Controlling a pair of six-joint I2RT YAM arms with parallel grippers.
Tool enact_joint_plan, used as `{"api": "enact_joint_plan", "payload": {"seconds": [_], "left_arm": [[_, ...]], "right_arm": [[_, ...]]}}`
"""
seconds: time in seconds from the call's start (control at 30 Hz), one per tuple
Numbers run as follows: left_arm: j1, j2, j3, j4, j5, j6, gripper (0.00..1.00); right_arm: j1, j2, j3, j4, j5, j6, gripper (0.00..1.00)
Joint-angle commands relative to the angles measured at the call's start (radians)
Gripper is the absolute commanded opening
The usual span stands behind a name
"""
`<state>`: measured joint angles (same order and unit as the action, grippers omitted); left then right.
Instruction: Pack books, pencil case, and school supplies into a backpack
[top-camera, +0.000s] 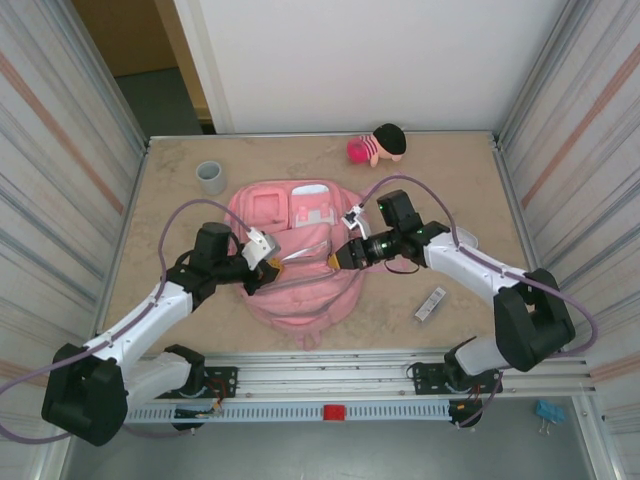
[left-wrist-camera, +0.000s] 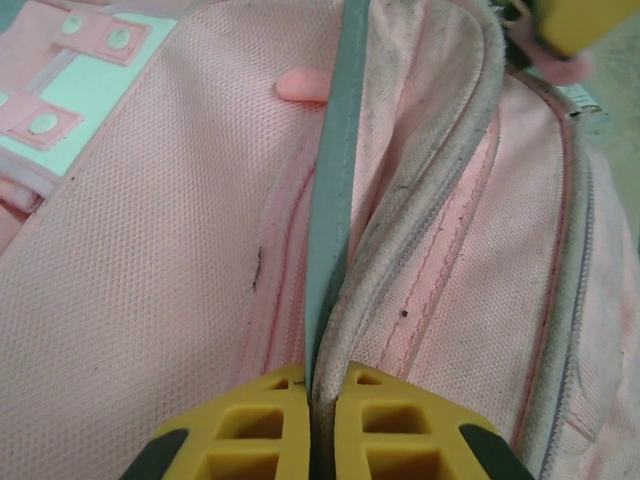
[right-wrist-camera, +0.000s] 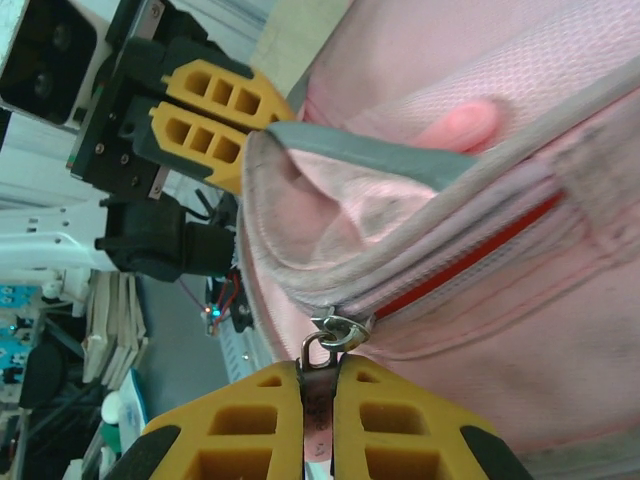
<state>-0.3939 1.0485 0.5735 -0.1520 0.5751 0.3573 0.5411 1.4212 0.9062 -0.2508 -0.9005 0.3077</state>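
Note:
The pink backpack (top-camera: 296, 290) lies flat in the middle of the table, front pockets up. My left gripper (top-camera: 272, 262) is shut on the grey-trimmed rim (left-wrist-camera: 400, 250) of its main opening, and the fingers (left-wrist-camera: 255, 430) pinch that rim. My right gripper (top-camera: 338, 258) is shut on the metal zipper pull (right-wrist-camera: 335, 345) at the end of the red-lined zipper (right-wrist-camera: 470, 255). The opening gapes between the two grippers. A narrow grey-white strip (top-camera: 431, 304), one of the school supplies, lies on the table right of the backpack. The books and the pencil case are out of view.
A grey cup (top-camera: 210, 177) stands at the back left. A pink plush doll (top-camera: 378, 146) lies at the back edge. Striped walls close in both sides. A rail (top-camera: 330, 380) runs along the near edge.

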Motion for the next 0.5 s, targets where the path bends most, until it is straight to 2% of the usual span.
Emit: {"api": "enact_joint_plan", "payload": {"seconds": [0.0, 0.13, 0.23, 0.47], "left_arm": [[0.012, -0.025, 0.047, 0.074, -0.122, -0.024, 0.03], [0.012, -0.031, 0.056, 0.072, -0.11, -0.02, 0.03], [0.0, -0.033, 0.057, 0.108, -0.084, -0.044, 0.03], [-0.105, 0.0, 0.091, 0.137, -0.094, -0.027, 0.04]], "right_arm": [[0.044, -0.055, -0.003, -0.057, -0.014, 0.076, 0.0], [0.098, -0.046, 0.042, -0.091, 0.047, 0.141, 0.0], [0.152, -0.021, 0.056, -0.011, 0.081, 0.248, 0.0], [0.272, 0.047, 0.115, 0.12, 0.208, 0.428, 0.02]]}}
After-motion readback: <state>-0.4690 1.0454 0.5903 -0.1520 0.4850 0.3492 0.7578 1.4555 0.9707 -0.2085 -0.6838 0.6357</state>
